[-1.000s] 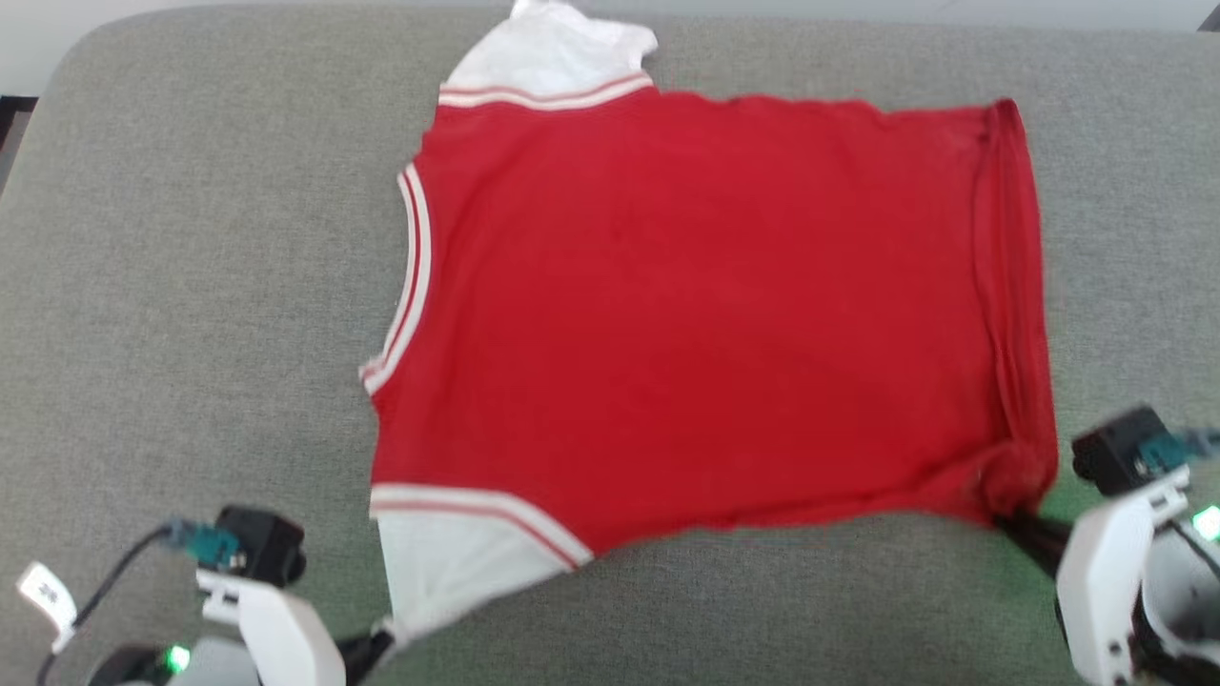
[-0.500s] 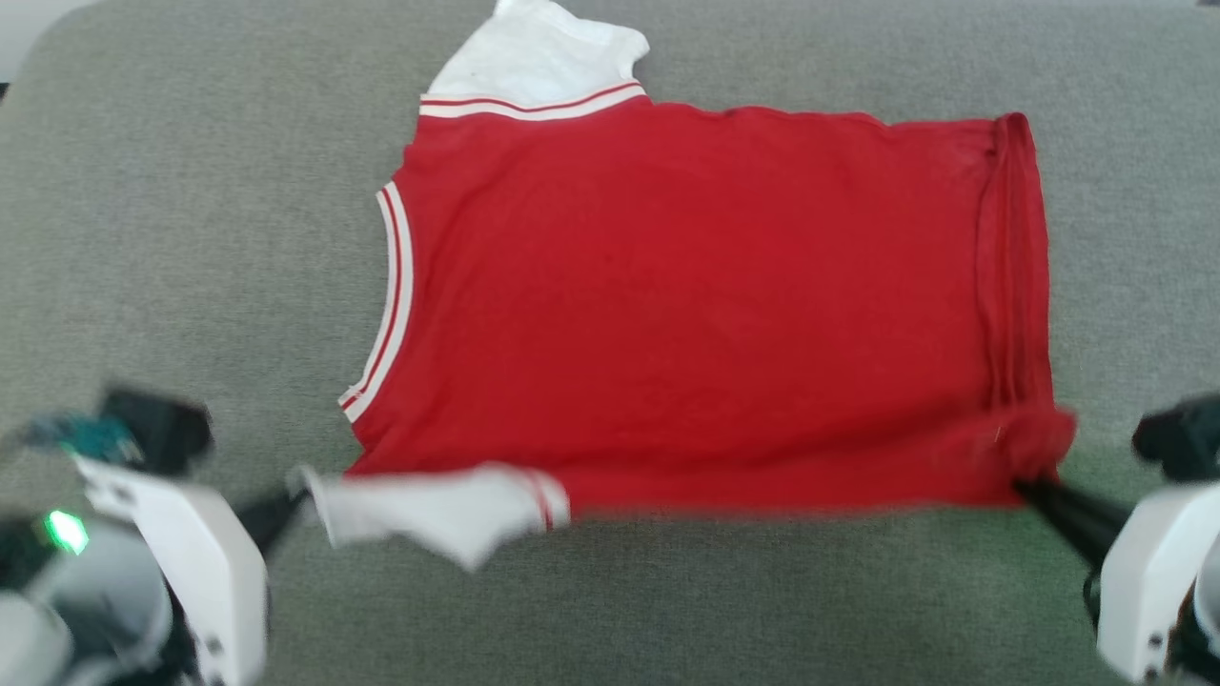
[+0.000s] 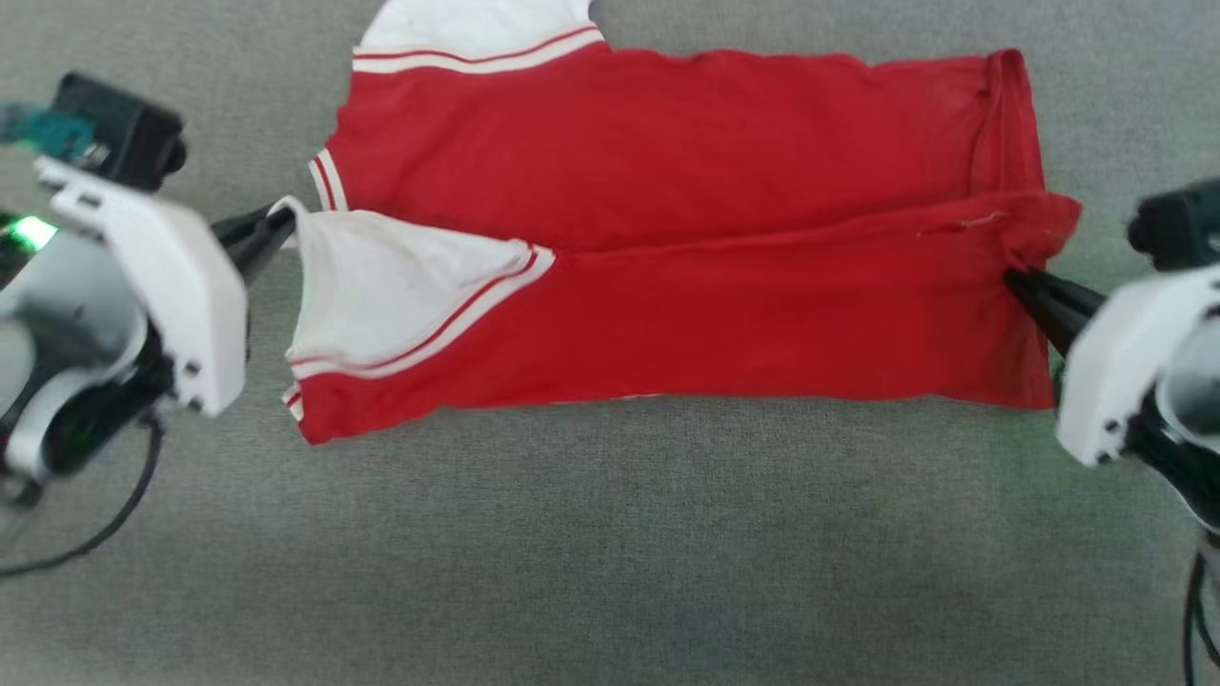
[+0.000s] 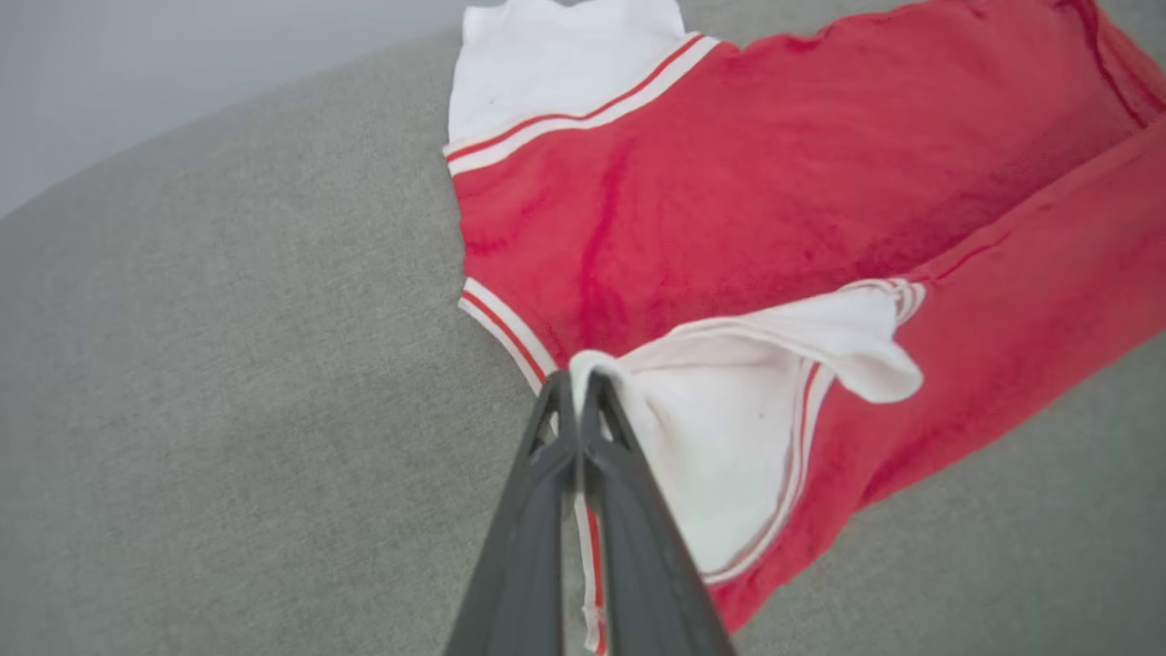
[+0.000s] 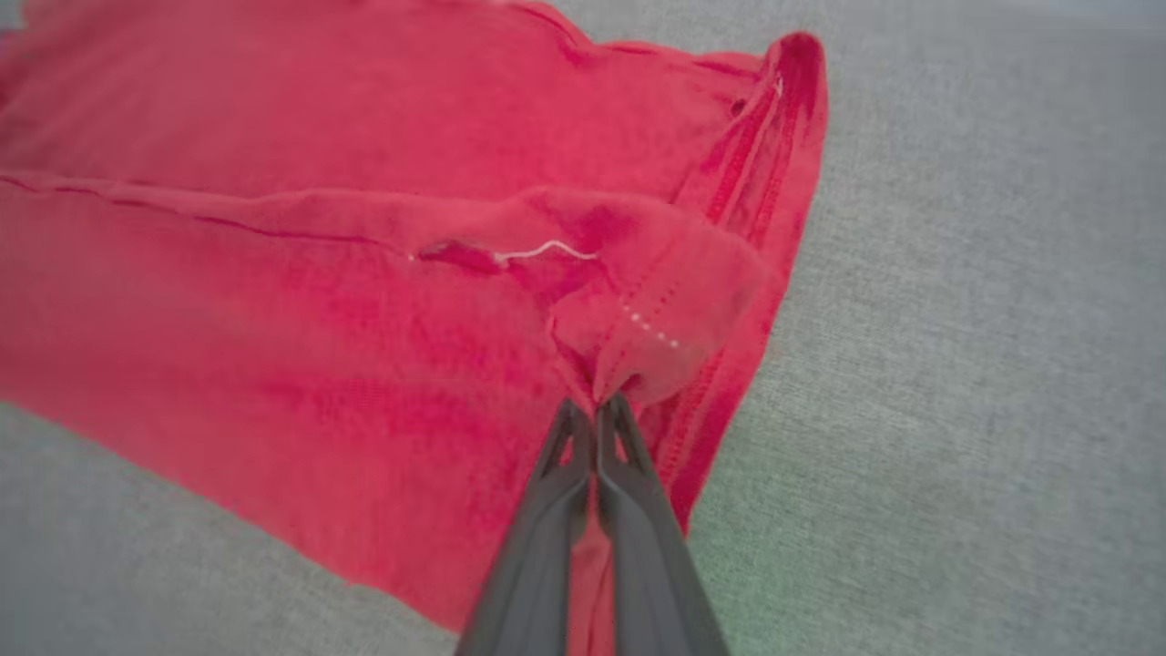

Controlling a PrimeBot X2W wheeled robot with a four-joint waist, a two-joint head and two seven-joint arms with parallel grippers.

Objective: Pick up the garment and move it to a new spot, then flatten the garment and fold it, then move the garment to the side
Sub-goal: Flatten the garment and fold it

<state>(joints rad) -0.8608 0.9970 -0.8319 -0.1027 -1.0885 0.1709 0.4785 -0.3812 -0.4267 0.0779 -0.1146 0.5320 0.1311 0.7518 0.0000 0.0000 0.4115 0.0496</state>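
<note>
Half-folded on the grey cloth-covered counter (image 3: 610,534), with the garment (image 3: 667,314) gripped at both ends.

Pinching the tip of the near white sleeve (image 3: 381,286) in the left hand (image 3: 276,227), pressed together on the cloth at the neck end. Pinching the red hem corner (image 3: 1044,224) in the right hand (image 3: 1018,279), likewise clamped tight on the fabric, at the opposite end. Holding the near long edge turned over onto the red body, along its middle, with the red-and-white striped trim of that sleeve facing up. Leaving the far half flat on the counter, with the other white sleeve (image 3: 477,24) at the top edge of the head view and the curved striped neckline (image 3: 324,181) just beyond the left hand. Stretched fairly straight between the two hands, with a small wrinkled bunch of cloth at the right hand.
</note>
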